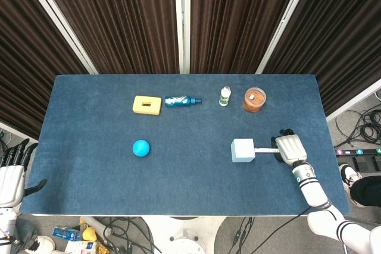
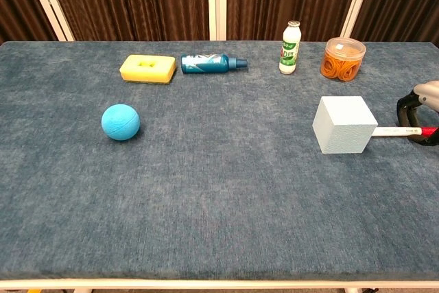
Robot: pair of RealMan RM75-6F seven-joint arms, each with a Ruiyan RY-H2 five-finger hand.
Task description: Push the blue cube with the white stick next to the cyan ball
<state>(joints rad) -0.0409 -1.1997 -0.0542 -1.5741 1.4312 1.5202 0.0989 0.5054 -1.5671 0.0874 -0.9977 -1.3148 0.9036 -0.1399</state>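
The pale blue cube [image 1: 242, 150] [image 2: 344, 124] sits right of the table's centre. A white stick [image 1: 264, 150] [image 2: 392, 131] with a red end lies flat on the cloth, its tip touching the cube's right face. My right hand [image 1: 289, 149] [image 2: 420, 112] grips the stick's far end, fingers curled over it. The cyan ball [image 1: 141, 147] [image 2: 121, 122] rests far to the left of the cube. My left hand [image 1: 13, 173] hangs off the table's left edge, fingers apart and holding nothing.
Along the back stand a yellow sponge [image 1: 147, 104] [image 2: 147, 68], a blue spray bottle lying down [image 1: 182, 101] [image 2: 213, 64], a small white bottle [image 1: 224, 96] [image 2: 291, 38] and an orange jar [image 1: 253, 99] [image 2: 342, 59]. The blue cloth table [image 1: 178, 182] spans between cube and ball.
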